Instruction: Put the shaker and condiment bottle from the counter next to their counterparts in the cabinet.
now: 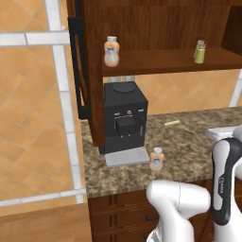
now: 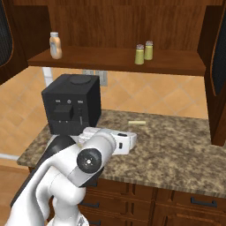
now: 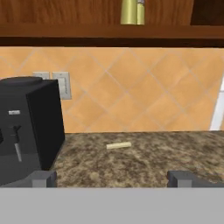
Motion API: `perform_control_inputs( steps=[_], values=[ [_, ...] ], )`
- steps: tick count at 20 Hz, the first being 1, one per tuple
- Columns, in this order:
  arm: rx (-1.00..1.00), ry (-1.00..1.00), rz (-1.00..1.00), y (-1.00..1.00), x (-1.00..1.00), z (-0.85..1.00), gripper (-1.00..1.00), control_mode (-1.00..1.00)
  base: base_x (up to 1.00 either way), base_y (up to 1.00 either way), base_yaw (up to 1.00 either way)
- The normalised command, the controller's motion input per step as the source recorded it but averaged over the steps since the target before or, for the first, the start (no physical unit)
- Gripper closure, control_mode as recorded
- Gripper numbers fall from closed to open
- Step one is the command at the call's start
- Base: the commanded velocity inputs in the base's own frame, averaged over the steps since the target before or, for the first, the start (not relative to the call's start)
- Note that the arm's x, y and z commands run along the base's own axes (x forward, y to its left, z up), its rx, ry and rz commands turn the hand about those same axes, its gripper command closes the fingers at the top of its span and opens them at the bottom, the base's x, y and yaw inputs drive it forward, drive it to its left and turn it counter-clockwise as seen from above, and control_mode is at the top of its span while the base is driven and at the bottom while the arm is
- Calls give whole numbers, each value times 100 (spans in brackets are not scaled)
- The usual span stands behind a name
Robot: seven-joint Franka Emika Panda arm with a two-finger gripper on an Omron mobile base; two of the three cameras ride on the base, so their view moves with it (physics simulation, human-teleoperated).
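Two yellow-green shakers (image 2: 139, 54) (image 2: 148, 50) with grey caps stand side by side on the cabinet shelf (image 2: 110, 59), right of its middle; their bases show at the top of the hand view (image 3: 130, 12). One peach-orange condiment bottle (image 1: 156, 159) stands on the granite counter (image 1: 189, 146), just right of the coffee machine's drip tray. Its twin (image 1: 111, 51) stands at the left end of the shelf. My gripper (image 3: 112, 178) hangs high over the counter, level and facing the back wall. It is open and empty, its fingertips (image 3: 43, 178) far apart.
A black coffee machine (image 1: 124, 118) stands on the counter's left end under the shelf. A small pale stick (image 3: 118, 145) lies on the counter in front of the gripper. An open cabinet door (image 2: 216, 75) hangs at the right. Wall outlets (image 3: 61, 83) sit behind the machine.
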Motion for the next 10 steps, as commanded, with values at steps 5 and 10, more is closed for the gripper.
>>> perform_control_inputs(
  steps=[5,10],
  values=[
    [-1,0,8,24,-6,-15,-100,-100,0,0,0],
    [-2,1,18,21,-5,-33,-100,-100,0,0,0]
  ],
)
